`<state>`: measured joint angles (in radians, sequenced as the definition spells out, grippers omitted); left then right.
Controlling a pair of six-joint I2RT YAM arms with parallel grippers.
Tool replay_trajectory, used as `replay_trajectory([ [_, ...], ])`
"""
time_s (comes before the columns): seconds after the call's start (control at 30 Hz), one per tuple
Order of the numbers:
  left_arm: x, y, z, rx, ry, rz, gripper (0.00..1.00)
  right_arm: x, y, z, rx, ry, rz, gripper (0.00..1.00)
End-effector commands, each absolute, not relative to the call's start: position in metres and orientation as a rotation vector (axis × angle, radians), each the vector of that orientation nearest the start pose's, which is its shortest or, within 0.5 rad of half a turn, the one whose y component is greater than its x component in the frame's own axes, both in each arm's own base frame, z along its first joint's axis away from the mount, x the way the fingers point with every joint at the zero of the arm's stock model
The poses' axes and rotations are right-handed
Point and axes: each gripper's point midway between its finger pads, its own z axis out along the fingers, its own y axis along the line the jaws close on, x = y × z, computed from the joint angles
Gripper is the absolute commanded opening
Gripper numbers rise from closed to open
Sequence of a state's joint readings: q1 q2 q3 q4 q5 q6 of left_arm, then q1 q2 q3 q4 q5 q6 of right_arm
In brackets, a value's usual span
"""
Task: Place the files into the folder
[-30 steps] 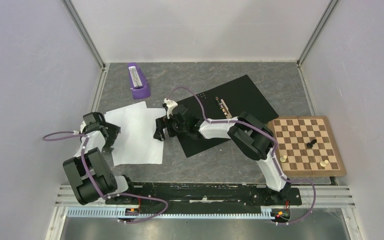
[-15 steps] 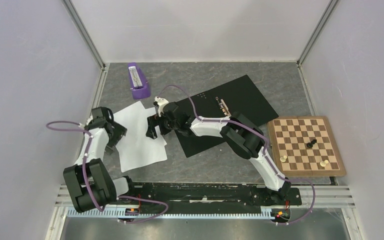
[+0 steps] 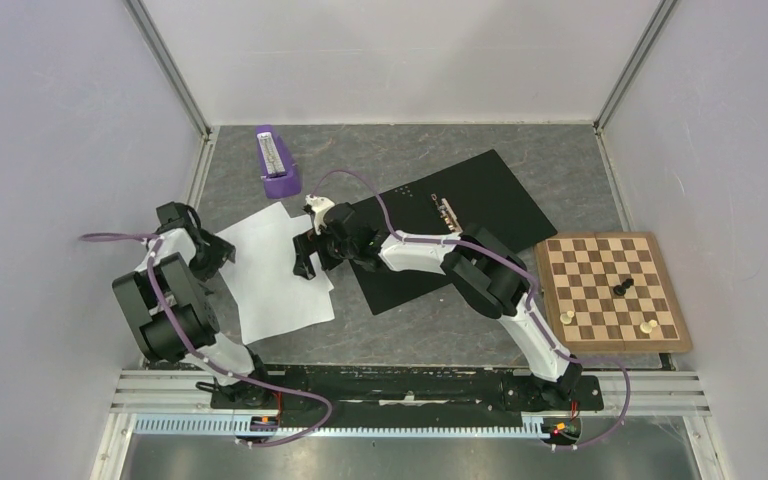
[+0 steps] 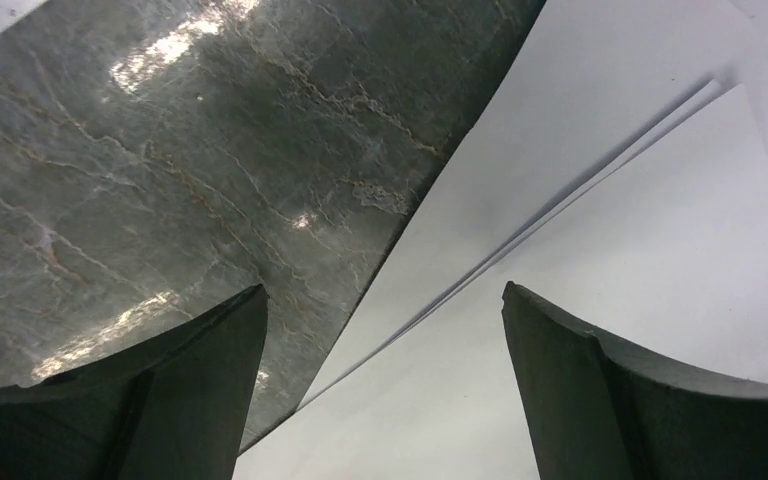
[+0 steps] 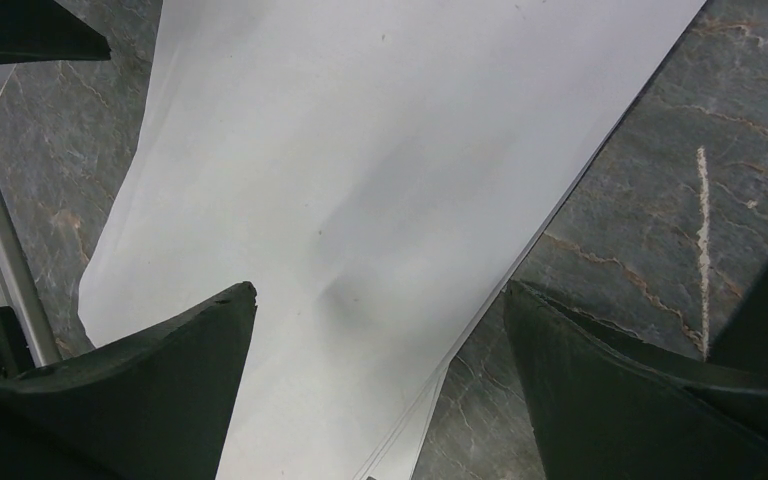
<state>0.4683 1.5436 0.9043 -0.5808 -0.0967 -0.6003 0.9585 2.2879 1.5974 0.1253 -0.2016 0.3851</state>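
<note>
left pincer (image 3: 218,251) hovering released at left edge of files (image 3: 275,280), right pincer (image 3: 306,262) released over their right edge, folder (image 3: 465,212) lying open alongside

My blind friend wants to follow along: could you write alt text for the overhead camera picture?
Loose white paper sheets lie on a grey table, the open left gripper at their left edge and the open right gripper at their right edge. An open black folder lies to their right, then a wooden chessboard.
</note>
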Motion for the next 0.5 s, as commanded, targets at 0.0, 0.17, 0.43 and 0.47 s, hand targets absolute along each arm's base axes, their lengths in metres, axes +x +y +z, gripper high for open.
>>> replay_trajectory([
  [0.0, 0.281, 0.128, 0.026, -1.378, 2.401, -0.008, 0.94, 0.292, 0.502, 0.018, -0.800, 2.277, 0.905, 0.98],
  [0.17, 0.276, 0.110, 0.010, -1.381, 2.464, -0.071, 0.94, 0.285, 0.499, 0.009, -0.801, 2.305, 0.925, 0.98],
  [0.43, 0.272, 0.078, -0.008, -1.349, 2.561, -0.108, 0.94, 0.278, 0.513, -0.007, -0.837, 2.335, 1.005, 0.98],
  [0.47, 0.274, 0.075, -0.008, -1.342, 2.566, -0.121, 0.94, 0.278, 0.515, -0.007, -0.842, 2.336, 1.015, 0.98],
])
